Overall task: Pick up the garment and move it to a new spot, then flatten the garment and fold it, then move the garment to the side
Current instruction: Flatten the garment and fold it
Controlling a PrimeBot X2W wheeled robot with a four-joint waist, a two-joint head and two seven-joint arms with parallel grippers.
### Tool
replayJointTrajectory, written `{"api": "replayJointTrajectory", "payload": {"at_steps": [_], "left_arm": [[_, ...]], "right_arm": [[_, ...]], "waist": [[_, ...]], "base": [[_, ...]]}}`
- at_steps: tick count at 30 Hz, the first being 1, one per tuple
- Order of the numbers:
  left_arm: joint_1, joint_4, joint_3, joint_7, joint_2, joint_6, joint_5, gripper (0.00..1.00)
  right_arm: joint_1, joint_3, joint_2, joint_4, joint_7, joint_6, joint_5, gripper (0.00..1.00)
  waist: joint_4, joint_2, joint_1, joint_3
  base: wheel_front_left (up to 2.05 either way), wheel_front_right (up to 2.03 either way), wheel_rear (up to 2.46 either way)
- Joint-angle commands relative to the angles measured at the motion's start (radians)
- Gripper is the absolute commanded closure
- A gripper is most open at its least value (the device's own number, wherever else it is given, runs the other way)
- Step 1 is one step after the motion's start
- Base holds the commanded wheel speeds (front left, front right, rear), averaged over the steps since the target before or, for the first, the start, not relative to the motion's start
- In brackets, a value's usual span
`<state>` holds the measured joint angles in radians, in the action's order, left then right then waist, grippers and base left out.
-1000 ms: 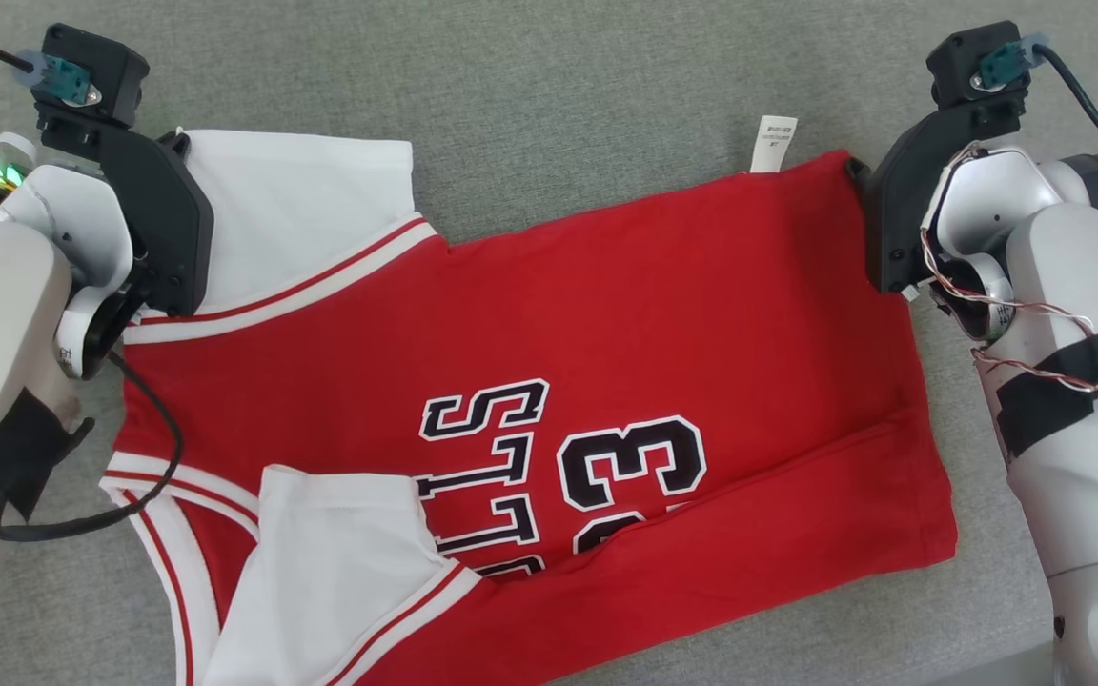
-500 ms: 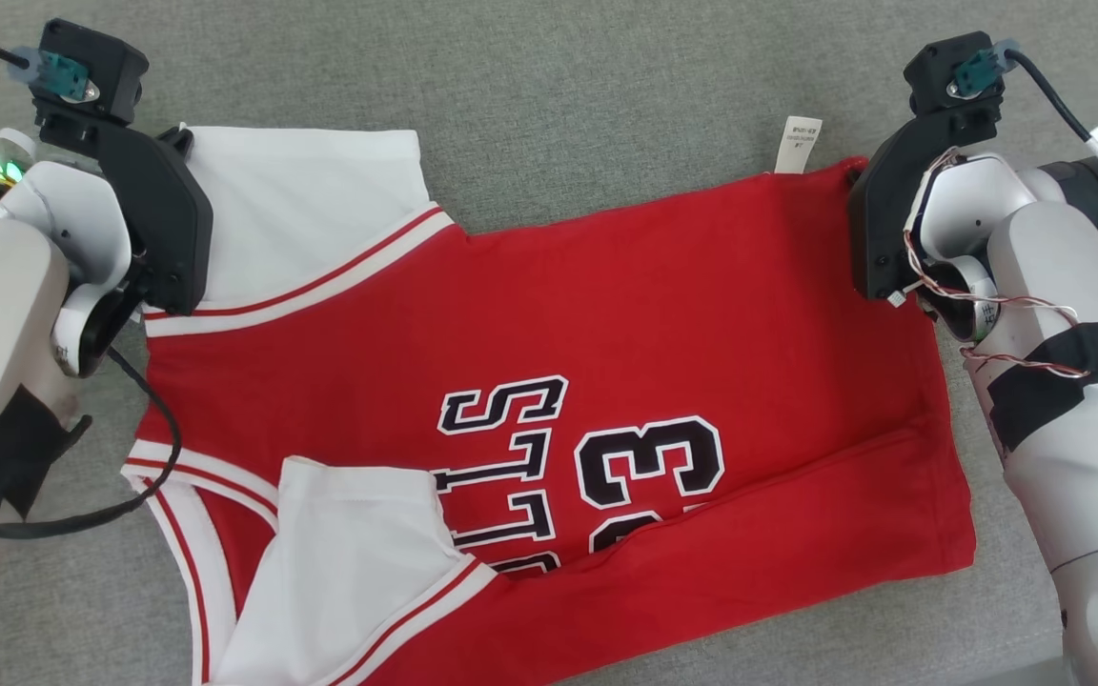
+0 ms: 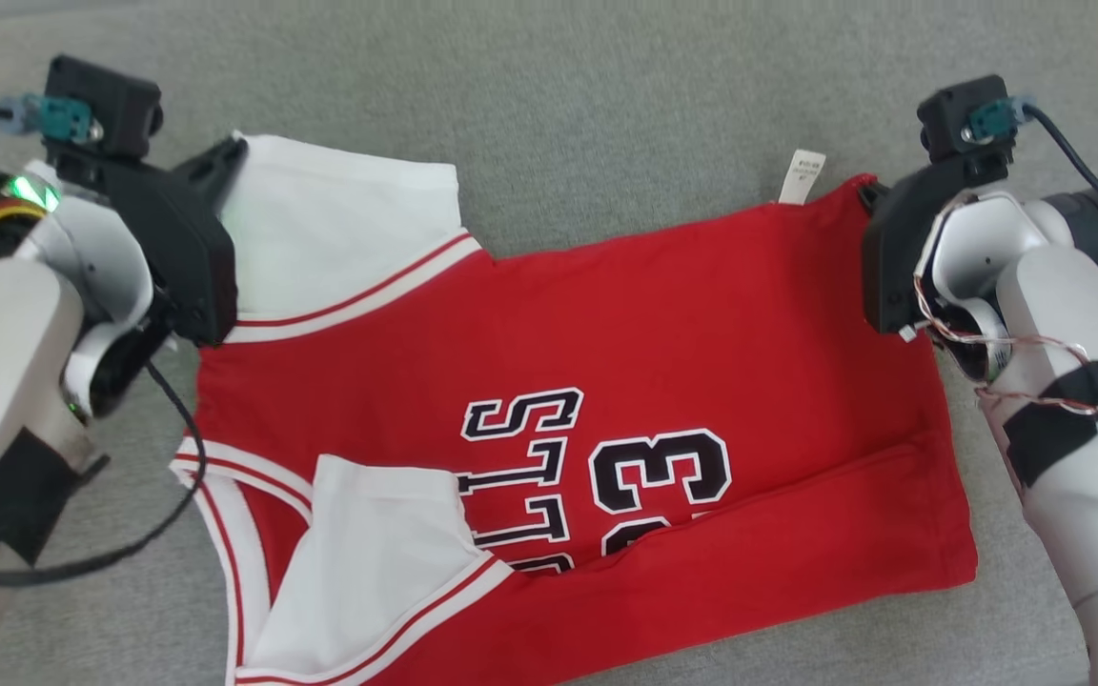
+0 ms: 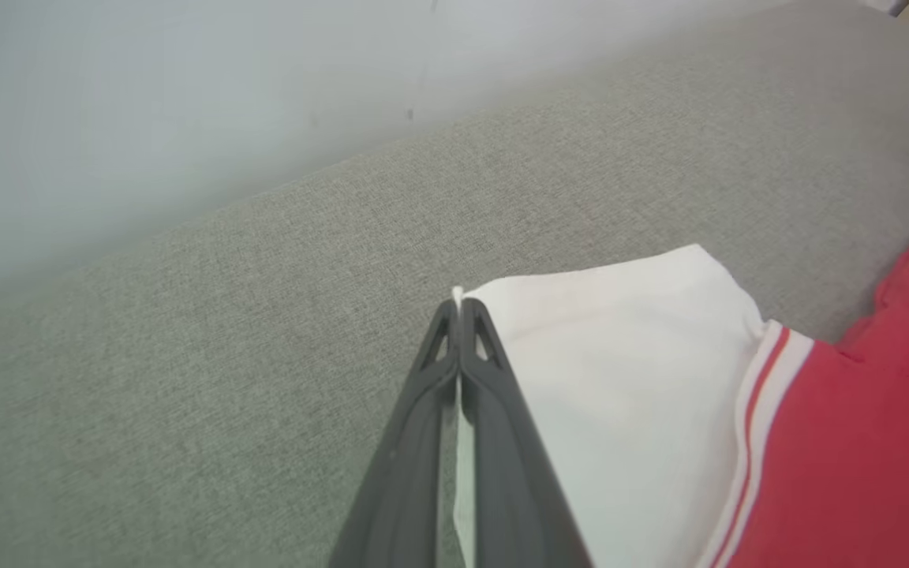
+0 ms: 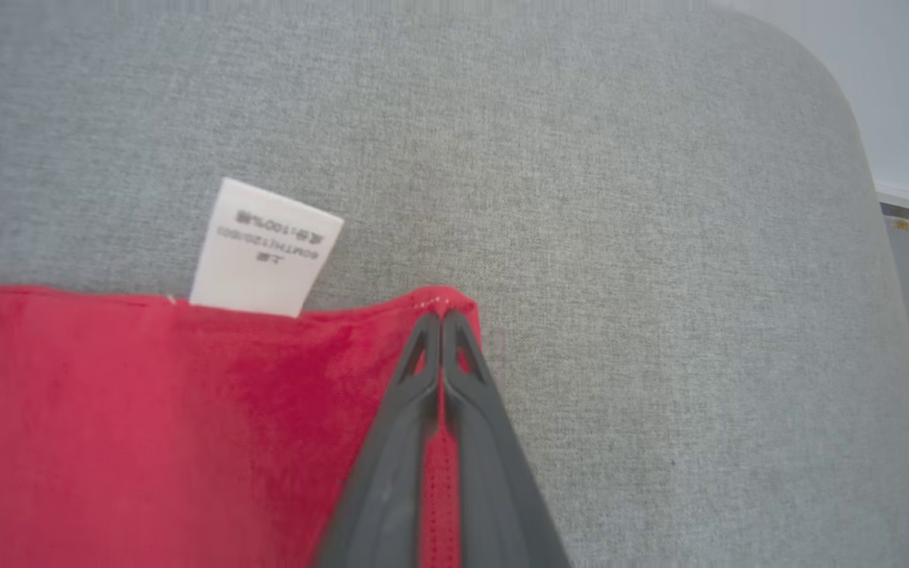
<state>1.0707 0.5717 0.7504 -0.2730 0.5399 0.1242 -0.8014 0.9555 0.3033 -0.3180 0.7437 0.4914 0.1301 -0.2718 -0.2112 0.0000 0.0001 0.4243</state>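
Red basketball jersey [image 3: 663,333] with white sleeves lay spread on a grey woven fabric cushion [image 3: 559,105], printed side up. Nearest the robot, one white short sleeve [image 3: 368,562] with red-striped trim was folded over the red body. It lay just beside the black, white-edged lettering [image 3: 520,467] and the number 23 [image 3: 659,472].

Farther off, the left gripper [image 4: 458,312] had its jaws pressed together on the far corner of the other white sleeve [image 3: 339,229], with a sliver of white cloth showing between them. The right gripper [image 5: 440,319] pinched the far red corner of the jersey, its jaws closed tight on the cloth. Just beside that corner a white printed care label [image 5: 265,248] stuck out past the far edge onto the cushion. Beyond the cushion stood a pale wall [image 4: 147,118].
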Motion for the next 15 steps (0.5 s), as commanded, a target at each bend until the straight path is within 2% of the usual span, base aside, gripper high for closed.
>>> {"api": "replayJointTrajectory", "payload": {"at_steps": [1, 11, 15], "left_arm": [[-0.029, -0.028, 0.001, 0.011, 0.006, 0.005, -0.02, 1.0], [-0.211, -0.243, -0.043, 0.052, 0.072, 0.004, -0.178, 1.0], [-0.31, -0.347, -0.079, 0.079, 0.093, -0.018, -0.247, 1.0]], "right_arm": [[-0.03, 0.005, -0.014, -0.013, -0.013, 0.001, -0.017, 1.0], [-0.205, -0.018, -0.084, -0.139, -0.039, 0.001, -0.084, 1.0], [-0.285, -0.047, -0.102, -0.199, -0.025, 0.001, -0.091, 1.0]], "waist": [[0.028, 0.0, -0.0001, -0.049], [0.081, 0.0, -0.0001, -0.161], [0.097, 0.0, -0.0001, -0.195]], "base": [[0.0, 0.0, 0.0], [0.0, 0.0, 0.0], [0.0, 0.0, 0.0]]}}
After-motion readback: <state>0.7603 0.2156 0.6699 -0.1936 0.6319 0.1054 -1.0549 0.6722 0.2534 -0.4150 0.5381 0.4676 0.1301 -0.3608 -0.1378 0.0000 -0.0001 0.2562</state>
